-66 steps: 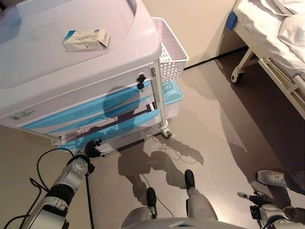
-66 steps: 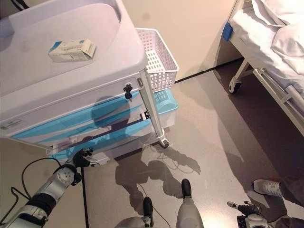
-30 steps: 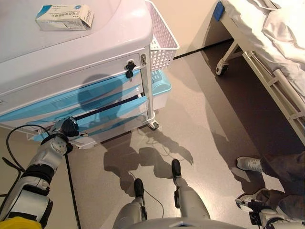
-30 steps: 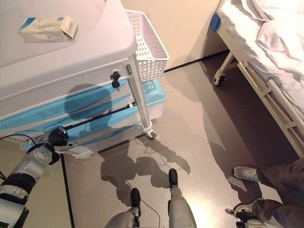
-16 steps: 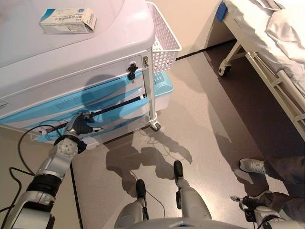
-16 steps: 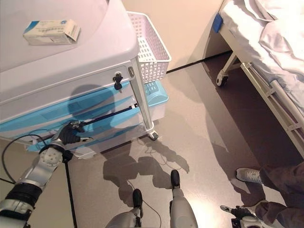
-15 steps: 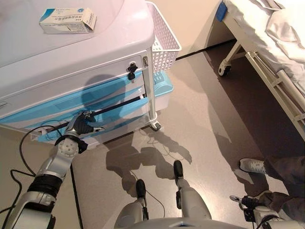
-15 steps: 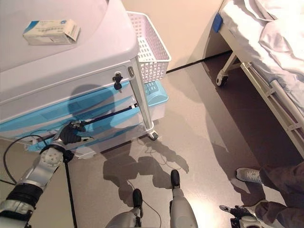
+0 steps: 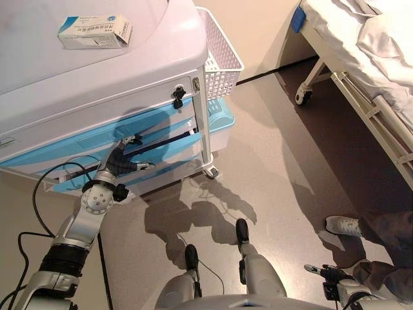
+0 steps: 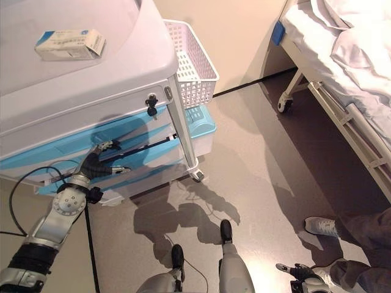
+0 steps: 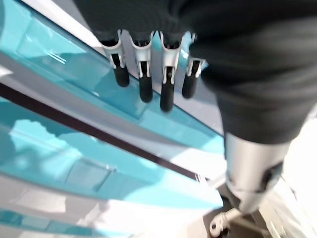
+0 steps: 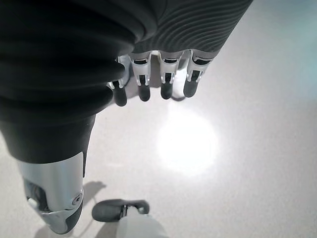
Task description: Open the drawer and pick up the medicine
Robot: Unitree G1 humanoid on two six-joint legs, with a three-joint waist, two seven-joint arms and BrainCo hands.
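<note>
One medicine box [image 9: 94, 32], white with blue-green print, lies flat on the white top of the cart [image 9: 77, 84], nearer its front edge. Below the top sit several light-blue drawer fronts; the drawer [image 9: 158, 147] in front of the left hand shows a dark gap along its upper edge. A small black key [image 9: 178, 98] hangs from the lock on the white panel above. The left hand [image 9: 120, 161] is raised before the blue fronts, fingers [image 11: 143, 74] straight and spread, gripping nothing. The right hand [image 12: 153, 74] hangs low over bare floor, fingers relaxed and empty. A white mesh basket [image 9: 221, 58] hangs on the cart's right side, with a blue bin [image 9: 221, 119] under it. A bed [image 9: 361, 58] stands well apart to the right. A person's shoe [image 9: 345, 225] shows near the right hand.
</note>
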